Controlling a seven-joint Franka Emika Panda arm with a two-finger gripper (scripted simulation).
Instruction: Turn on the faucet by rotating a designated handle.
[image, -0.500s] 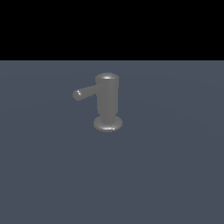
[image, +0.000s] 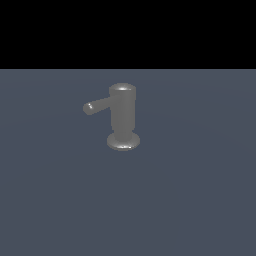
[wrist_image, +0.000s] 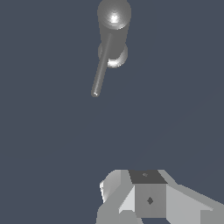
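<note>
The faucet (image: 122, 116) is a dull grey upright cylinder with a flared round base, standing on a flat blue-grey surface. Its handle (image: 97, 106), a thin grey rod with a rounded tip, sticks out near the top towards the exterior view's left. The wrist view looks down on the faucet (wrist_image: 113, 24) with the handle (wrist_image: 100, 70) reaching out from it. Only pale grey finger parts of my gripper (wrist_image: 140, 181) show at the edge of the wrist view, far from the handle and touching nothing. The gripper does not appear in the exterior view.
The blue-grey surface (image: 190, 200) stretches around the faucet on all sides. A black band fills the background above it in the exterior view.
</note>
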